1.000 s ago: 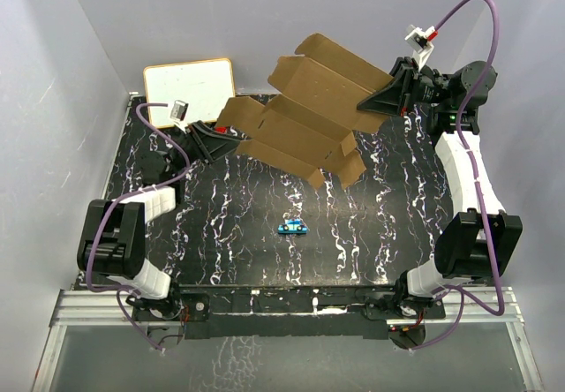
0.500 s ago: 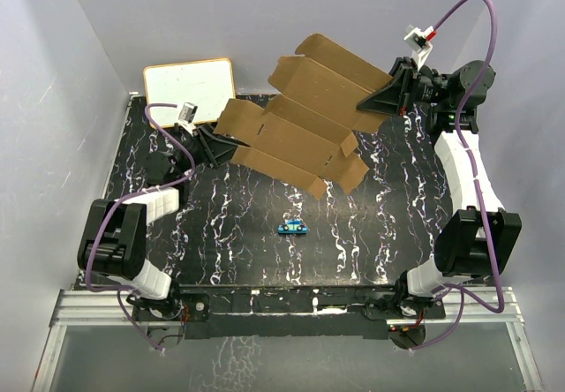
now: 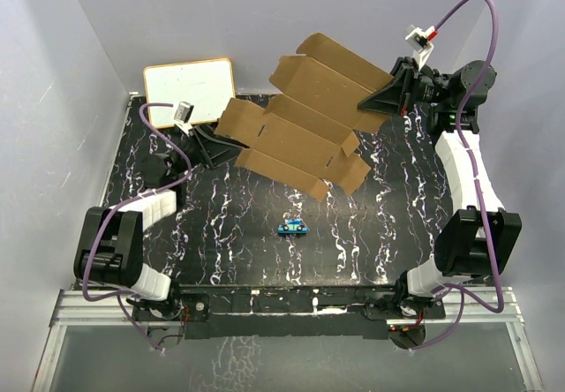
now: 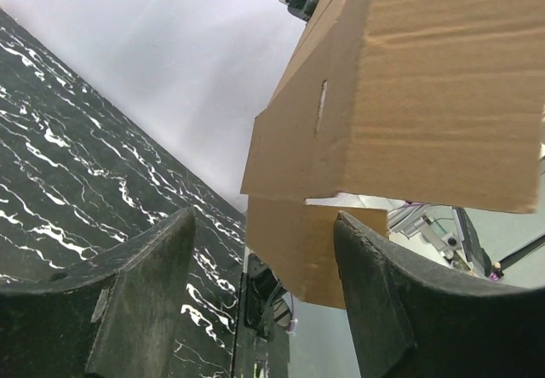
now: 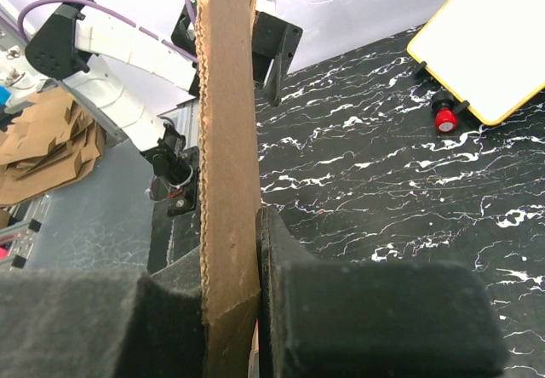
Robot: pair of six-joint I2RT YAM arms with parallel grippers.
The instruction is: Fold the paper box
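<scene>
The paper box (image 3: 305, 123) is a brown die-cut cardboard sheet with flaps, held tilted above the back of the black marbled table. My right gripper (image 3: 371, 103) is shut on its right edge; in the right wrist view the sheet's edge (image 5: 228, 165) stands clamped between the two pads. My left gripper (image 3: 214, 143) is open at the sheet's left end. In the left wrist view the cardboard (image 4: 409, 105) hangs above and beyond the spread fingers (image 4: 149, 293), with a lower flap (image 4: 298, 242) showing between them, not gripped.
A white board with a tan frame (image 3: 189, 90) lies at the table's back left corner and also shows in the right wrist view (image 5: 485, 46). A small blue object (image 3: 290, 226) lies mid-table. Grey walls enclose the table on three sides.
My left gripper has opened wider at the sheet's left end and stayed about in place. The sheet's lower flaps have dropped slightly. The right arm has not moved.
</scene>
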